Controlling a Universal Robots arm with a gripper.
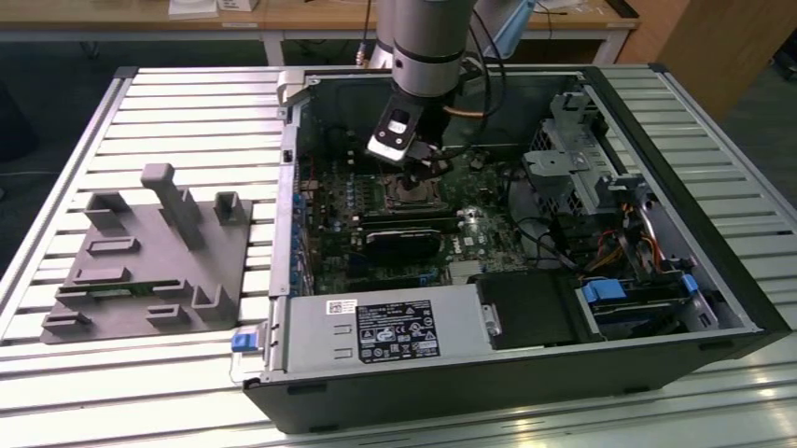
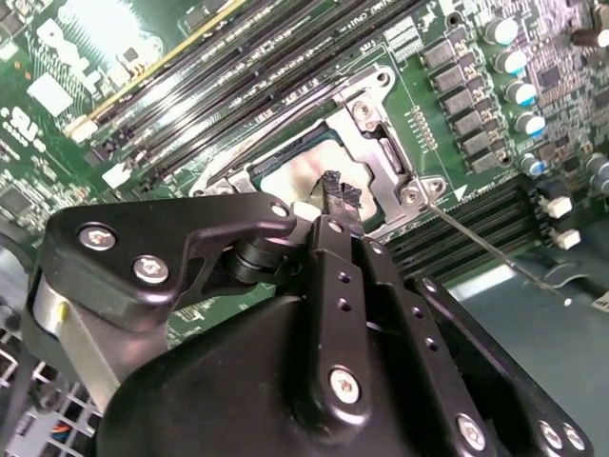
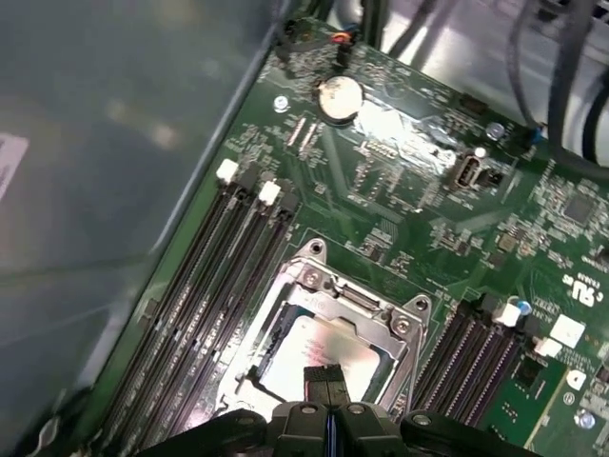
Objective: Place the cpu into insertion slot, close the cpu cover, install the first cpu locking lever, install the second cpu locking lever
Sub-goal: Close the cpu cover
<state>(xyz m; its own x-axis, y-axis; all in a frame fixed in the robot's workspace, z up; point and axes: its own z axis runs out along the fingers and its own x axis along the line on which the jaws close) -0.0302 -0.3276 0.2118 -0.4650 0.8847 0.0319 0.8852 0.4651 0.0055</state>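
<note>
Arm drops into PC case [image 1: 498, 397] from upper centre of exterior view. End effector [image 1: 421, 170] hangs directly over insertion slot [image 1: 412, 193], mid-frame, on the green board [image 3: 409, 190].

Fingers pinched together, nothing betw. them. Tips at or just above cpu [image 3: 319, 345]; contact can't be told. Judged: a narrow closed tip suits pressing inside the small frame opening, not grasping.

cpu lies flat in the slot, pale face up. cpu cover [image 3: 360, 297] appears lowered around it, chip showing thru the open centre. Thin wire locking lever [image 2: 495, 255] sticks out from a slot corner across the board; looks unlatched.

Surroundings:
- RAM slots [image 3: 205, 286] run close beside the slot.
- Black card [image 1: 405, 235] sits just below it in exterior view.
- Cables [image 1: 598, 247] lie toward the exterior view's right.
- Power-supply box [image 1: 386, 331] is lower centre.
- Grey fixture [image 1: 144, 257] sits on worktop [image 1: 187, 93] at the exterior view's left, well apart.

Judged: case walls limit side approach; top access looks free.
</note>
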